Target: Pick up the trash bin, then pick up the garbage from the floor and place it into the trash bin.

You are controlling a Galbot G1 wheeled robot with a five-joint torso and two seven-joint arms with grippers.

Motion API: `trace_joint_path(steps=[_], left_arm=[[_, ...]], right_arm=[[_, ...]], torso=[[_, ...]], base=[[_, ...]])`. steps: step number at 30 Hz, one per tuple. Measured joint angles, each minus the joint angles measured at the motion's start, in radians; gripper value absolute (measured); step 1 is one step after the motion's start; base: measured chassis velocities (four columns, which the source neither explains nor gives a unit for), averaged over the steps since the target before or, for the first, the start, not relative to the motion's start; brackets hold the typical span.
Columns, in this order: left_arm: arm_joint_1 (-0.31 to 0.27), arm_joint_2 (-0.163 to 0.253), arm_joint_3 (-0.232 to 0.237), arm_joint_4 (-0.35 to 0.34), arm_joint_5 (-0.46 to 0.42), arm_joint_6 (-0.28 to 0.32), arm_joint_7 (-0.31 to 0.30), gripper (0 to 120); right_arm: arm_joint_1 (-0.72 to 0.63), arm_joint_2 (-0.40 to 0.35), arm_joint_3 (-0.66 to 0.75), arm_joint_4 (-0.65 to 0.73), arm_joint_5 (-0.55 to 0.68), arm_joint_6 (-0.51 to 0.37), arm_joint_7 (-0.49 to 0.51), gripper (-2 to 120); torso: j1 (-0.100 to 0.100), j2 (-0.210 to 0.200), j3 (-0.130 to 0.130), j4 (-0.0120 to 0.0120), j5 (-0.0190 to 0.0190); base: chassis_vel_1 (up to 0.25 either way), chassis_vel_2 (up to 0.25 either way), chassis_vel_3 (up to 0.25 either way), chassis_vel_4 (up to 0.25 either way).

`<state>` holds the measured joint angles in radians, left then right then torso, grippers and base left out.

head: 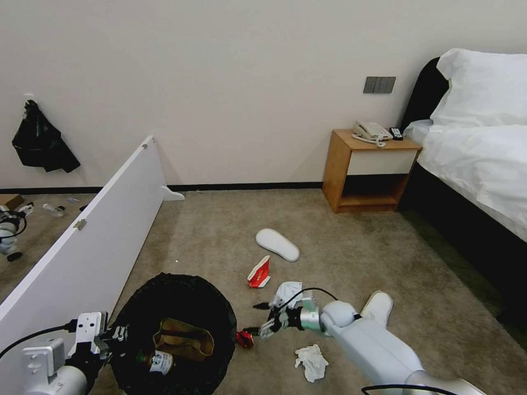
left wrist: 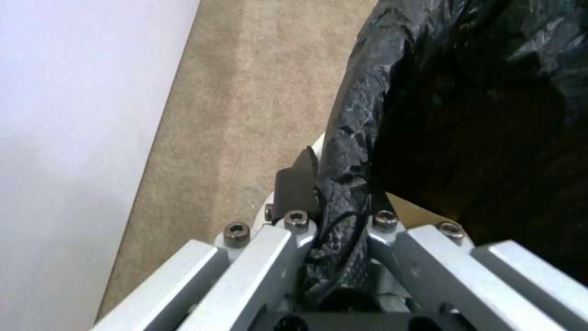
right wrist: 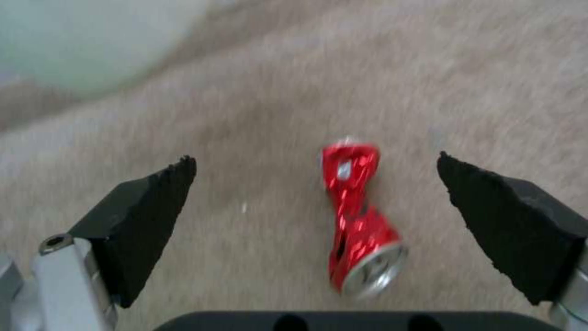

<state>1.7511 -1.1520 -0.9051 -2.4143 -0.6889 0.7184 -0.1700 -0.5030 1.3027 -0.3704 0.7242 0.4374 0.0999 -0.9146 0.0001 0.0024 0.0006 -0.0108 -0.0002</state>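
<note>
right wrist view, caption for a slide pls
Open right pincer poised over a crushed red can lying on the carpet.

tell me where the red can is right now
The red can lies crushed on the carpet between the open right gripper's fingers; in the head view it sits just right of the trash bin.

Both arms are pale grey-white with rounded shells. The right arm (head: 379, 345) carries a looping black cable near its silver wrist. The left gripper (left wrist: 334, 216) has brushed-aluminium links fastened with hex-socket screws; the right gripper (right wrist: 315, 202) bears black, rough-edged wedge pads.
</note>
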Motion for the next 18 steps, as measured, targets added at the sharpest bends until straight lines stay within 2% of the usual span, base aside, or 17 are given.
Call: trace_joint_path(steps=[4, 14, 18], left_arm=[[-0.005, -0.001, 0.001, 0.0, 0.0, 0.0, 0.0, 3], [-0.016, 0.001, 0.008, 0.003, 0.0, 0.0, -0.001, 3], [-0.016, 0.001, 0.011, 0.006, 0.0, 0.0, -0.002, 3]], right_arm=[[0.006, 0.014, -0.008, -0.06, -0.086, 0.023, -0.019, 100], [0.017, 0.06, 0.014, -0.156, -0.166, 0.036, -0.024, 100], [0.035, 0.102, 0.026, -0.231, -0.215, 0.043, -0.021, 100]], torso=[[0.0, 0.0, 0.0, -0.0002, 0.0], [0.0, 0.0, 0.0, 0.0, 0.0002], [0.0, 0.0, 0.0, 0.0002, 0.0002]], base=[[0.0, 0.0, 0.0, 0.0], [0.0, 0.0, 0.0, 0.0], [0.0, 0.0, 0.0, 0.0]])
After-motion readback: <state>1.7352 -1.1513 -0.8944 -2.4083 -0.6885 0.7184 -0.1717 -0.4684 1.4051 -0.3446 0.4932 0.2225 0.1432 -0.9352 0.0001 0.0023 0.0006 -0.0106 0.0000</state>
